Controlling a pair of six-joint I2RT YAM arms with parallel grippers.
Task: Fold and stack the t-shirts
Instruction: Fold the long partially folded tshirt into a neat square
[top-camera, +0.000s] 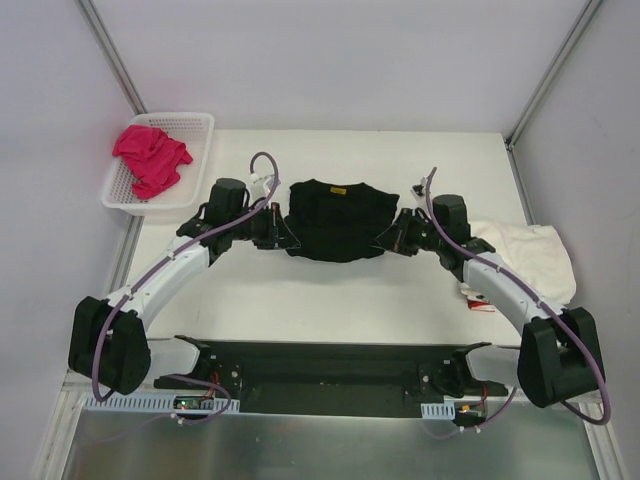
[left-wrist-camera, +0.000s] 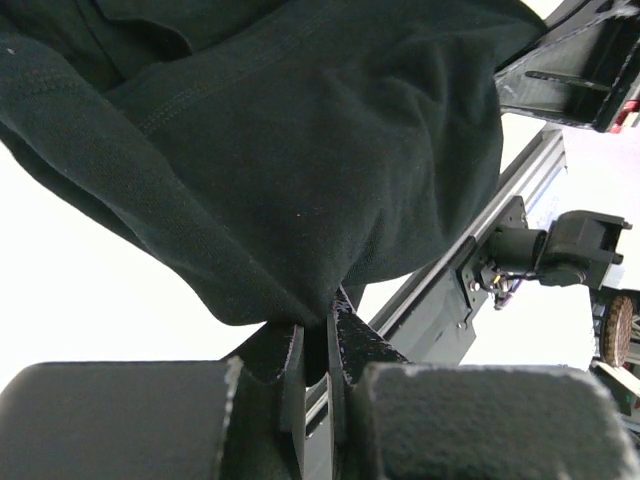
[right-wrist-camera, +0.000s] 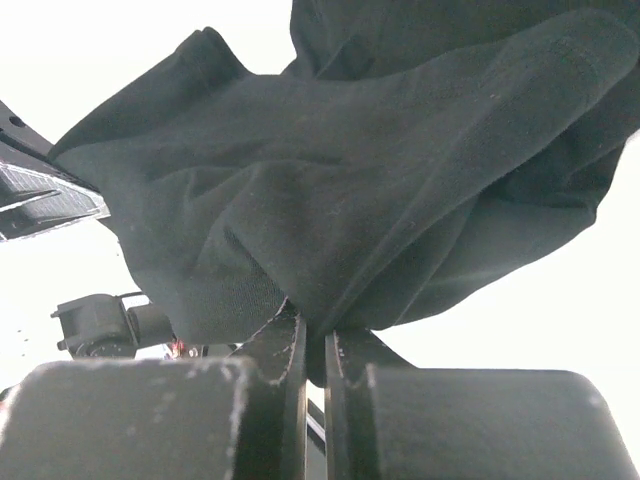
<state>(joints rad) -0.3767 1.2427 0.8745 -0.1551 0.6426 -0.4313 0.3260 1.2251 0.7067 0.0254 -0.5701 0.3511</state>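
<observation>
Left fingers (left-wrist-camera: 338, 338) and right fingers (right-wrist-camera: 293, 345) clamp thin bites of the black shirt (top-camera: 338, 215), centre frame; either bite could slip, collapsing my fold.

A white mesh basket (top-camera: 203, 140) sits at the upper left of the frame, at a corner of the white table (top-camera: 330, 290). A flat black panel (top-camera: 330, 368) runs along the lower middle, with a brushed metal sheet (top-camera: 330, 450) below it. A grey upright (top-camera: 112, 55) rises at the upper left and another upright (top-camera: 555, 72) at the upper right. A small red-and-white object (top-camera: 481, 305) lies at the right.
</observation>
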